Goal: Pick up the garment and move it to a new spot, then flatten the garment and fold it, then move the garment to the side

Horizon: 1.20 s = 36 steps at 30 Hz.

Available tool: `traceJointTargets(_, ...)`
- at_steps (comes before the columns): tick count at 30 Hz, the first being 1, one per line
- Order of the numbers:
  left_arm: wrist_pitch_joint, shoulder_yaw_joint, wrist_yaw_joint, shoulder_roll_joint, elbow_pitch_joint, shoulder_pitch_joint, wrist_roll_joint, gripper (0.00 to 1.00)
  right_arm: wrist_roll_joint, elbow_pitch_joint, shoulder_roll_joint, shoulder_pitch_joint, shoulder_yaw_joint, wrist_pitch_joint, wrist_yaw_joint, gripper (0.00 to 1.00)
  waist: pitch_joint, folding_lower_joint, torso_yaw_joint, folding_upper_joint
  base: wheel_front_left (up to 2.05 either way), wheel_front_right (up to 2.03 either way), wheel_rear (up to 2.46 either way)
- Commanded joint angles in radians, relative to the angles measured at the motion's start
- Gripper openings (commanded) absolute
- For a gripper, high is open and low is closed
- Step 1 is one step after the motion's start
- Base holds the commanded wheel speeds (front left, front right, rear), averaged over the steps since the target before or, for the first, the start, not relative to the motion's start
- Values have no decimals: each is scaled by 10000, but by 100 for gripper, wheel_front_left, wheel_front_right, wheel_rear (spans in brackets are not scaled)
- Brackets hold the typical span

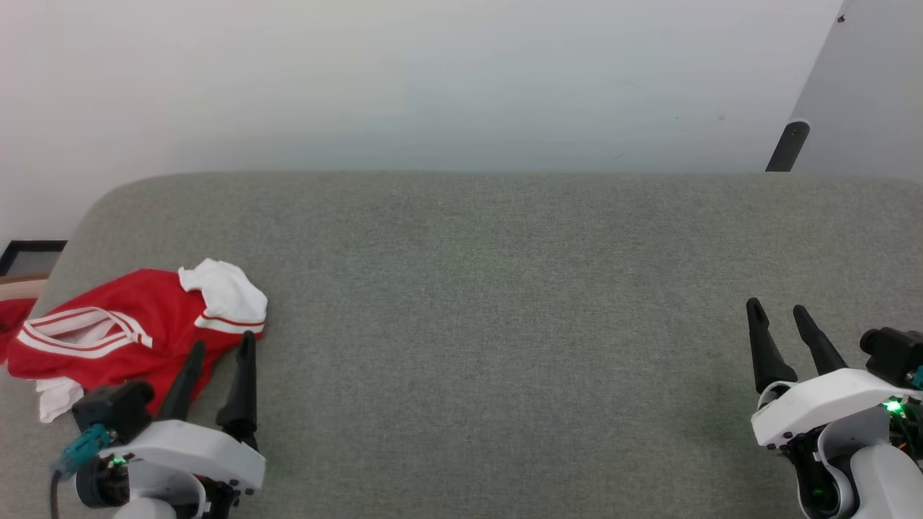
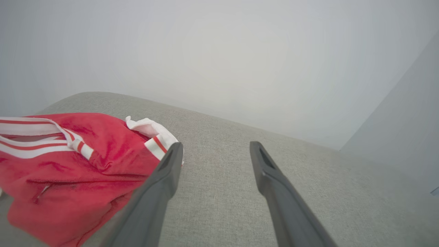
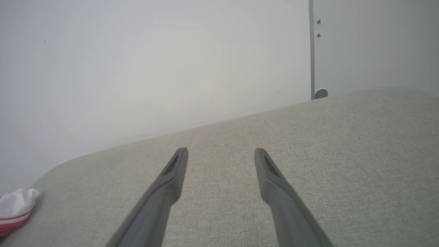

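The left end effector [image 1: 223, 341] [image 2: 216, 145] holds its two dark fingers apart with nothing between them. The garment [image 1: 130, 324] [image 2: 68, 171] lies crumpled on the grey counter [image 1: 469, 324], just ahead and left of that end effector. Its white sleeve sits by the left fingertip; contact cannot be told. The right end effector [image 1: 776, 306] [image 3: 221, 151], also spread and empty, has the garment well off to its left.

1. Grey fabric surface [image 1: 476, 288], rounded far-left corner.
2. White wall [image 1: 433, 79] behind it.
3. Dark post [image 1: 787, 146], far right, beside grey panel [image 1: 872, 86].
4. Red scrap [image 1: 11, 321] off surface's left edge, near black frame [image 1: 29, 252].
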Motion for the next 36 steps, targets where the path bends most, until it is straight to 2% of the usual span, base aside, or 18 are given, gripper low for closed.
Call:
traceJointTargets(1, -71, 20, -30, 97, -34, -189, 231, 100, -289, -90, 11, -166, -67, -107, 7, 100, -2, 0, -2, -1, 0, 0, 0)
traceJointTargets(17, -451, -289, -77, 370, 116, -261, 1066, 100, -2061, 136, 122, -293, -267, -501, 7, 100, 59, 0, -24, -1, 0, 0, 0)
traceJointTargets(36, -830, -568, -81, 732, 242, -363, 2152, 100, -2975, 420, 141, -474, -360, -905, 8, 100, 53, 0, -68, -1, 0, 0, 0)
